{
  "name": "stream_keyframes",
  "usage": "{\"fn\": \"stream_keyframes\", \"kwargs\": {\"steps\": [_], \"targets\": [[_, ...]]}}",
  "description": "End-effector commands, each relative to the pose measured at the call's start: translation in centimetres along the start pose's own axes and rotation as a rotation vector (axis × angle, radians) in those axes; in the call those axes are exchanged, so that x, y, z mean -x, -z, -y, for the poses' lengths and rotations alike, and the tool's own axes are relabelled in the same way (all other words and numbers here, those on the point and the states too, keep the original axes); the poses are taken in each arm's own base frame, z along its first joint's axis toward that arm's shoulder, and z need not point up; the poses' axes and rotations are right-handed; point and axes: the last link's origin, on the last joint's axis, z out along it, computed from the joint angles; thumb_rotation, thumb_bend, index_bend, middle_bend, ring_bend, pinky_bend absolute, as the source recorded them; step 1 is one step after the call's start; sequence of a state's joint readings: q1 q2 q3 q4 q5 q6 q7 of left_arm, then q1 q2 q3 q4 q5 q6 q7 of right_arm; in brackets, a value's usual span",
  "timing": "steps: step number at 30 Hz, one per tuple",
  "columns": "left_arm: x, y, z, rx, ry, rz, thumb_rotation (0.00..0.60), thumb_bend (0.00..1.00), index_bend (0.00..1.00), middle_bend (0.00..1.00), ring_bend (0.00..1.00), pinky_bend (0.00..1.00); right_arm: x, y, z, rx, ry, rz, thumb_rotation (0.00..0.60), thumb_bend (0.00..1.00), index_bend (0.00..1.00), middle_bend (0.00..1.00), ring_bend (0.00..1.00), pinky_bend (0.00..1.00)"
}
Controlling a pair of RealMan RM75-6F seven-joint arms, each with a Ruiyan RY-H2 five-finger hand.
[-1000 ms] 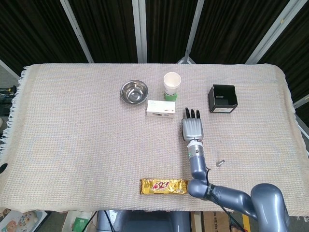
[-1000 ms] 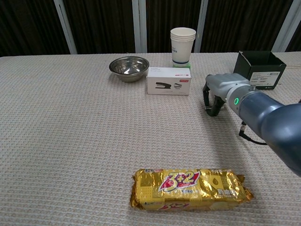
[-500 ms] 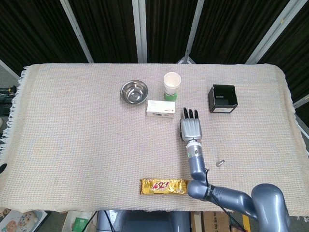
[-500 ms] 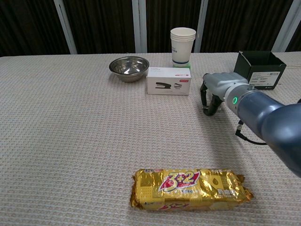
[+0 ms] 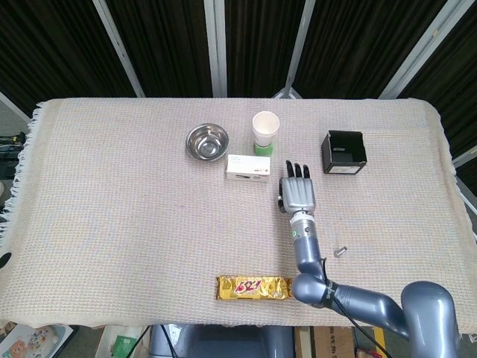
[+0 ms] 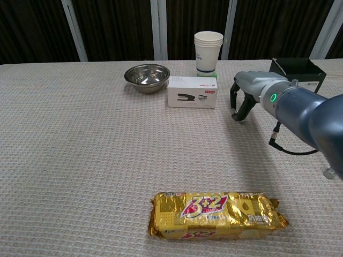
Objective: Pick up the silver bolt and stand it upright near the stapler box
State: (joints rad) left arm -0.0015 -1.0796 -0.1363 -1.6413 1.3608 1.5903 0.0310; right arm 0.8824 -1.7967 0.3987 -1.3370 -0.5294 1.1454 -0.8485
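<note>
The silver bolt (image 5: 341, 251) lies on its side on the cloth near the front right; in the chest view the bolt (image 6: 329, 172) shows at the right edge. The white stapler box (image 5: 248, 167) (image 6: 193, 91) sits mid-table, in front of the paper cups. My right hand (image 5: 299, 195) (image 6: 246, 93) hovers palm down just right of the box, apart from it, with fingers drooping and nothing in them. The bolt is well in front of the hand, beside my forearm. My left hand shows in neither view.
A steel bowl (image 5: 207, 140) sits left of the box and stacked paper cups (image 5: 264, 131) stand behind it. A black open box (image 5: 343, 152) is at the back right. A yellow snack bar (image 5: 253, 287) lies near the front edge.
My right hand has risen a little and drifted slightly right and away, still holding nothing. The bolt, box and other objects have not moved.
</note>
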Motion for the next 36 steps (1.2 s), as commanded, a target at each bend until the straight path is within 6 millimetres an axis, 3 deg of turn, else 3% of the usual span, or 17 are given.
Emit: {"fn": "stream_keyframes", "kwargs": {"steps": [1,16,36], "targets": [[0.0,0.0,0.0,0.000,-0.001,-0.001,0.600,0.04,0.04,0.00,0.00,0.03,-0.2,0.0,-0.2,0.005,-0.013,0.011,0.600,0.36,0.59,0.00,0.00,0.00],[0.1,0.0,-0.1,0.002,-0.003,0.002,0.600,0.04,0.04,0.00,0.00,0.03,-1.4,-0.2,-1.0,0.029,-0.077,0.049,0.600,0.36,0.60,0.00,0.00,0.00],[0.2,0.0,-0.2,0.002,-0.007,0.005,0.600,0.04,0.04,0.00,0.00,0.03,-1.3,-0.3,-1.4,0.037,-0.084,0.081,0.600,0.36,0.60,0.00,0.00,0.00]]}}
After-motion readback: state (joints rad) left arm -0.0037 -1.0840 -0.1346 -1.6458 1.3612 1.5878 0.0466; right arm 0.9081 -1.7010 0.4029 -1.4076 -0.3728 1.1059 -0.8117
